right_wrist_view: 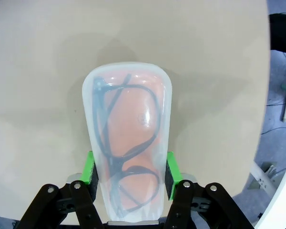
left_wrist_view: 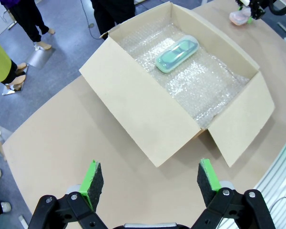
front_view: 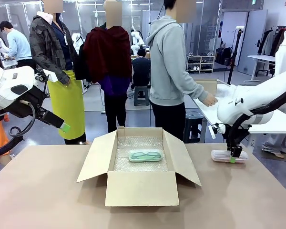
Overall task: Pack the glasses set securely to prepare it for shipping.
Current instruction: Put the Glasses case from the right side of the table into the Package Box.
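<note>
Pink-white case [front_view: 229,156] just above table [front_view: 38,191], rt of box [front_view: 140,188] — pinched by right gripper [front_view: 234,155].
Its long axis runs left-right in front view; mint case [front_view: 145,155] lies likewise on bubble wrap [front_view: 133,143] in the box. Right arm bends down from the rt, pads [right_wrist_view: 90,168] pressed on the case's long sides near the middle. Left gripper [left_wrist_view: 150,179] hangs high at left, well apart — fingers spread wide, holding nothing.

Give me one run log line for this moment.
right fingers: shut on pink case, just above table | left fingers: open, raised | mint case: in box, on bubble wrap
</note>
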You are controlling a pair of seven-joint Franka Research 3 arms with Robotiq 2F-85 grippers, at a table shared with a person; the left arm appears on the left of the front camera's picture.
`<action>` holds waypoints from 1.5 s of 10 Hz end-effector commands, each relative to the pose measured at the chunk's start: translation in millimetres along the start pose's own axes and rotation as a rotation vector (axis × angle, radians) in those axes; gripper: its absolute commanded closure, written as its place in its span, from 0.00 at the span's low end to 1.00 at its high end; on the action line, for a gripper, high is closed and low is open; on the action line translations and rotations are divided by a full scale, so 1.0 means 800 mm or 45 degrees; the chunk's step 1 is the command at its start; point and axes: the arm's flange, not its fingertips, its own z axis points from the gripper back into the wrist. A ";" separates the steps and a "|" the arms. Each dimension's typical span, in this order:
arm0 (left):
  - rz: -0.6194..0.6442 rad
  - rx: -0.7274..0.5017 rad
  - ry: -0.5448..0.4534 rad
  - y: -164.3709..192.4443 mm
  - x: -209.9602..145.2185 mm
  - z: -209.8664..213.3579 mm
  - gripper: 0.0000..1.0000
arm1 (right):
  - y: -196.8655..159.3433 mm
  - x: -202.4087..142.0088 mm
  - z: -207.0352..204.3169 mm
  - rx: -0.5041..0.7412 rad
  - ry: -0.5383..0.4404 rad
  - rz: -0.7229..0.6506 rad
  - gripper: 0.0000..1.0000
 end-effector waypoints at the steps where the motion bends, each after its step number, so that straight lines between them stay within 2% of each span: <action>1: -0.009 0.005 -0.010 0.002 -0.002 0.001 0.00 | 0.016 0.009 0.078 -0.002 -0.053 -0.029 0.77; 3: -0.009 0.005 -0.010 0.002 -0.002 0.001 0.00 | 0.028 0.026 0.126 0.064 -0.013 -0.063 0.77; 7: -0.009 0.005 -0.010 0.002 -0.002 0.001 0.00 | 0.069 0.077 0.176 0.014 0.025 -0.100 0.77; 9: -0.009 0.005 -0.010 0.002 -0.002 0.001 0.00 | 0.104 0.142 0.192 -0.002 0.024 -0.085 0.77; 11: -0.009 0.005 -0.010 0.002 -0.002 0.001 0.00 | 0.138 0.235 0.198 -0.024 0.083 -0.008 0.77; 15: -0.009 0.005 -0.010 0.002 -0.002 0.001 0.00 | 0.192 0.388 0.183 -0.008 0.146 0.102 0.77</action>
